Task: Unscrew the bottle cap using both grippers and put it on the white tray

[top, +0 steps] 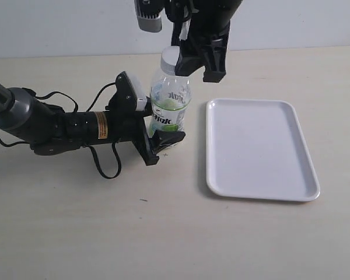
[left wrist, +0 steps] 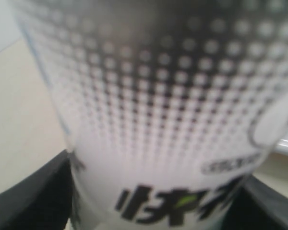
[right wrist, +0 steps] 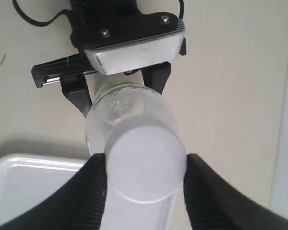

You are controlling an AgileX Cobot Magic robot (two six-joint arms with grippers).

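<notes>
The left gripper (top: 157,119) reaches in from the left and is clamped around the body of the bottle (top: 170,87), likely to stop it turning where it stands on the tabletop (top: 76,221) just left of the white tray (top: 256,146). The right gripper (right wrist: 144,163) comes down from above with its jaws close on either side of the bottle cap (top: 170,56), which is not yet off the neck; whether they pinch it I cannot tell. The label (left wrist: 173,206) shows bold dark characters with a green fleck under a dotted pattern, too blurred to read.
</notes>
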